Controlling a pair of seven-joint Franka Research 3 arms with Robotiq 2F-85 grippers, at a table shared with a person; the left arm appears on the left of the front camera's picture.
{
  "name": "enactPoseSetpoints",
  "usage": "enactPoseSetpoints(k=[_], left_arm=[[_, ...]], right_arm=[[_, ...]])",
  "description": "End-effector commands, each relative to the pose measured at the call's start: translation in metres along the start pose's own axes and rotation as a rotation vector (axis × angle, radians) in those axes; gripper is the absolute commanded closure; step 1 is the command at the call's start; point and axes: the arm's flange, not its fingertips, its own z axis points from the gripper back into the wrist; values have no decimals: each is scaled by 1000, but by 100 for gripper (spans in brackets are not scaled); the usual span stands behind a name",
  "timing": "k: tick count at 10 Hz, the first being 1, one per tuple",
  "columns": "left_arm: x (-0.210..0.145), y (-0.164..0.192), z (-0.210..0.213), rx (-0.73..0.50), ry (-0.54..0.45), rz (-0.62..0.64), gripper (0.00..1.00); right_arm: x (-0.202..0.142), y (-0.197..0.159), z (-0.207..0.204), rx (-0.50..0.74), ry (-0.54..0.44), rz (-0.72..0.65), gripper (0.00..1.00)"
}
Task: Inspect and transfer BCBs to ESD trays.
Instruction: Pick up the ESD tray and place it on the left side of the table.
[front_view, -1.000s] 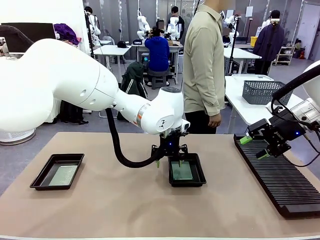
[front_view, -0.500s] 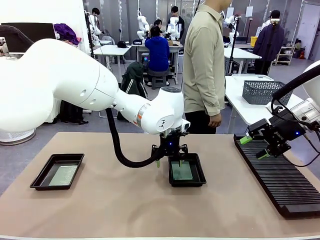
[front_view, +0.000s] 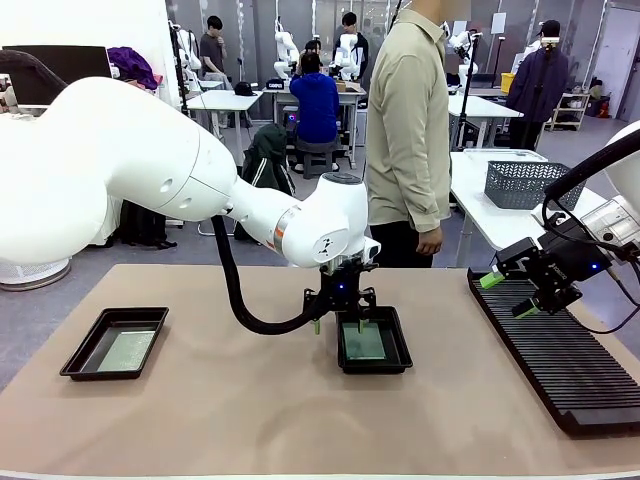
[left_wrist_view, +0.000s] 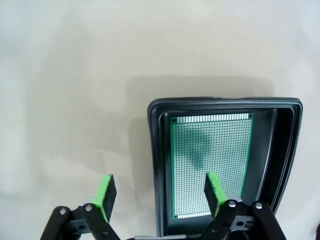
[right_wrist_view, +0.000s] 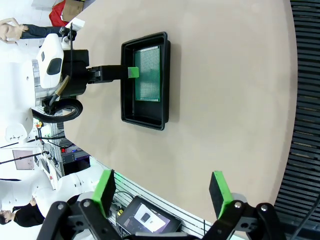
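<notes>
Green BCBs lie flat in both ESD trays: one board (front_view: 127, 349) in the tray (front_view: 80, 352) near the surface's left edge, another board (left_wrist_view: 210, 165) in the middle tray (left_wrist_view: 157, 150). Left gripper (left_wrist_view: 159, 191) hovers there, jaws spread, empty; right gripper (front_view: 509, 295), released, hangs over the rack (front_view: 560, 370). Transfer is still under way.

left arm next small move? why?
Probably close the left gripper on the middle tray's rim. Its jaws stand open and empty, straddling the tray's rim, and the board already lies flat inside. The other tray holds a board too.
</notes>
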Motion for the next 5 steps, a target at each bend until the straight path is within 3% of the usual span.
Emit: enactPoseSetpoints(k=[1, 5], left_arm=[[0, 2, 1, -18, -13, -7, 9], [3, 3, -4, -24, -6, -7, 28]], right_arm=[[-1, 0, -2, 6, -2, -7, 0], [-1, 0, -2, 6, -2, -7, 0]])
